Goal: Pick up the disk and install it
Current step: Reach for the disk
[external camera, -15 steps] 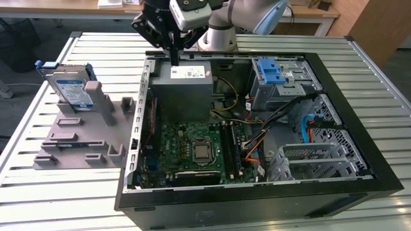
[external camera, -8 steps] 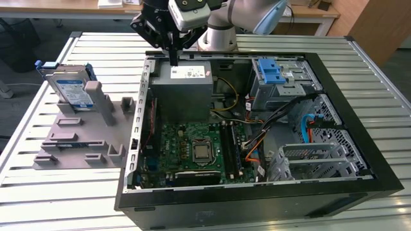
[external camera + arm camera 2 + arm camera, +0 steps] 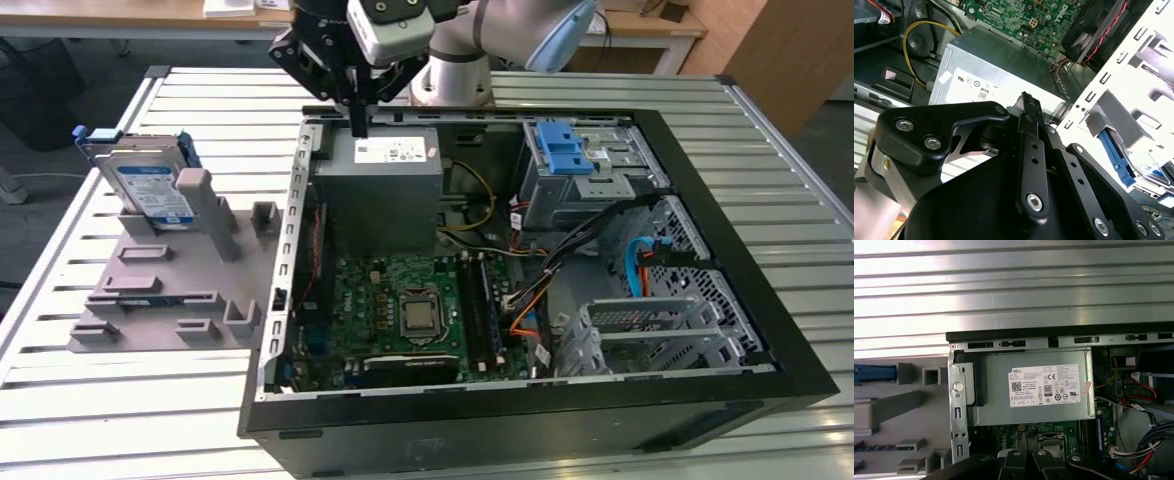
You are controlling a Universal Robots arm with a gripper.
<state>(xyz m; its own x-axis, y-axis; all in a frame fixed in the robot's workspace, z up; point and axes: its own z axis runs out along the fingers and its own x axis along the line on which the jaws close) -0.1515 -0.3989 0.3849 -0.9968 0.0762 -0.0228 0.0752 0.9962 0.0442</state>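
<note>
Hovering at the rim of the open computer case [image 3: 747, 260], the gripper [image 3: 358, 132] has its two fingers pressed together, empty, by the one power supply [image 3: 380, 190] in the exterior view. One disk [image 3: 144, 185] stands upright in the grey holder [image 3: 174, 290] at that view's left, well apart, with bare table [image 3: 200, 90] slats around it. In the second wrist view, the closed fingers [image 3: 1030, 150] hang over the power supply. In the first wrist view, it sits snug against the case edge.

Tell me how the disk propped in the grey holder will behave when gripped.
The disk looks like a metal slab, so probably stiff and heavy for its size. Its smooth faces may be slippery; the blue bracket likely grips better. Standing on edge in the grey holder, it could tip if nudged sideways.
</note>
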